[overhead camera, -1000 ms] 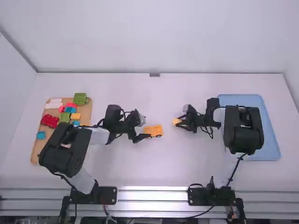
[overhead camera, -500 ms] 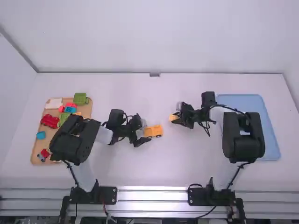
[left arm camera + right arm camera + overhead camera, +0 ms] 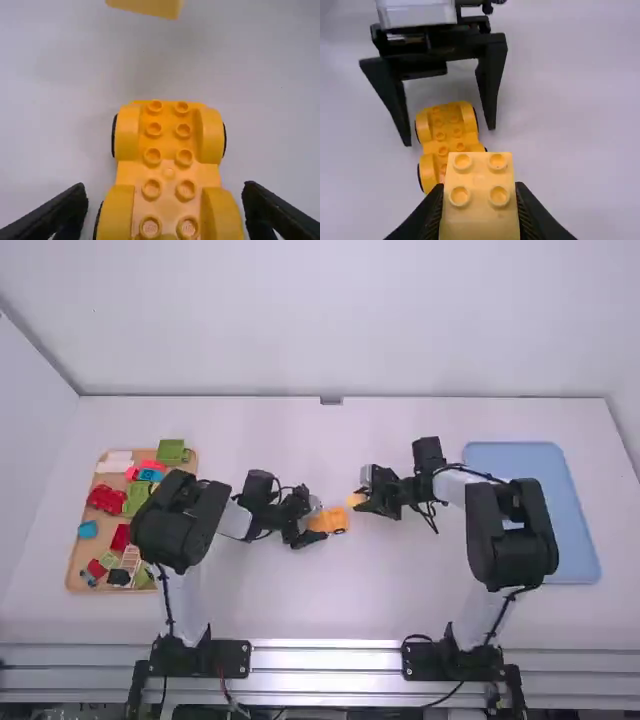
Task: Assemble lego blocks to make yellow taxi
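The left gripper (image 3: 164, 191) is spread, one finger on each side of the yellow wheeled chassis (image 3: 169, 130), with a gap showing on both flanks. The right gripper (image 3: 480, 186) is closed on a yellow brick (image 3: 479, 220), studs in plain sight on top; the brick is near the chassis but apart from it.

The step in hand looks like bringing the brick to the chassis and pressing it on. To do it well, let the left fingers close squarely on the chassis first, so it cannot roll on its wheels. Then square the brick to the studs, keep it level, and lower it straight down between the wheel arches; a skewed brick would ride up on a stud or catch an arch. Press evenly until no seam shows, and only then let go.

The chassis sits near the middle of the white table (image 3: 330, 610), between its far and near edges. Toward the left edge lies a tan board (image 3: 184, 480), with a green block (image 3: 171, 451) at its far right corner and a light blue block (image 3: 88, 530) by its left edge. A blue tray (image 3: 560, 510) lies toward the table's right edge. No writing can be made out on brick or chassis.
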You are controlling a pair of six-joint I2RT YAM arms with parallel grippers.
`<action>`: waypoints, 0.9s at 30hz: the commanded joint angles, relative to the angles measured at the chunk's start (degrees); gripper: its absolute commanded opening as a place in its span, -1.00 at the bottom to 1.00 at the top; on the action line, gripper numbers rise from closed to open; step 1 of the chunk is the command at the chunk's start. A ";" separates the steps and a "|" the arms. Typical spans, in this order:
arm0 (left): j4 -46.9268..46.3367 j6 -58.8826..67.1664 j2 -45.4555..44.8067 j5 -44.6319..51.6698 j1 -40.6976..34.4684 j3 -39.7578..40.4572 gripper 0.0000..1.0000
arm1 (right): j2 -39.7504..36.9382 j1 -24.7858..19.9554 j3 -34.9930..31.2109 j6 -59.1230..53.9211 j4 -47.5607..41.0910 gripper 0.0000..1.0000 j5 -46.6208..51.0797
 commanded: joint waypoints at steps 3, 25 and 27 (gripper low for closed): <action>-0.13 2.49 0.85 0.98 -1.11 0.00 0.43 | -0.74 0.76 0.68 -0.04 -0.24 -0.62 0.66; -1.97 7.78 0.85 -1.99 -1.09 0.09 -0.15 | 3.50 6.93 -0.57 -0.15 -0.11 -0.62 1.31; -2.23 7.78 0.85 -1.53 -1.11 0.44 -0.15 | 3.50 7.28 -0.57 -0.26 -0.61 -0.62 1.29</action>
